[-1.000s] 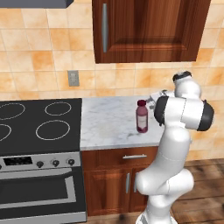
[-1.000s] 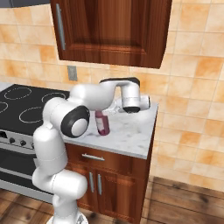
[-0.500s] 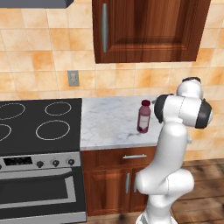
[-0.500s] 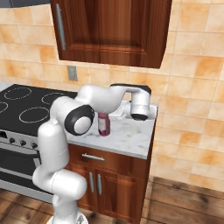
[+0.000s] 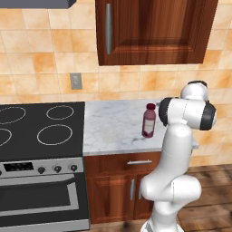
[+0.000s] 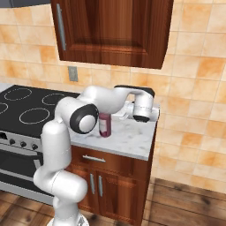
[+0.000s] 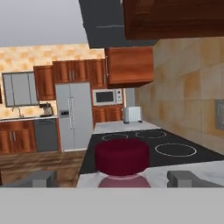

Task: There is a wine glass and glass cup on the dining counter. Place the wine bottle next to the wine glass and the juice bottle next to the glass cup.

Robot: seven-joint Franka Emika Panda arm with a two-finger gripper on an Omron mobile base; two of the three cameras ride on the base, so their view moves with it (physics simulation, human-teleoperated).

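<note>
Juice bottle (image 5: 148, 120): tall, slim, pinkish-red liquid inside, dark maroon cap on, standing upright on the narrow marble worktop (image 5: 113, 129) right of the black stovetop (image 5: 36, 129), below the wooden wall cabinet (image 5: 154, 29). Gripper (image 7: 114, 178): level with the cap, fingers spread apart to either side of it, not touching.

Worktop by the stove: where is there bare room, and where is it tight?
The marble worktop lies bare from the stove edge across to the juice bottle, front to back. It is tight at the right end, where the arm hangs beside the bottle. The pincer straddles its cap.
</note>
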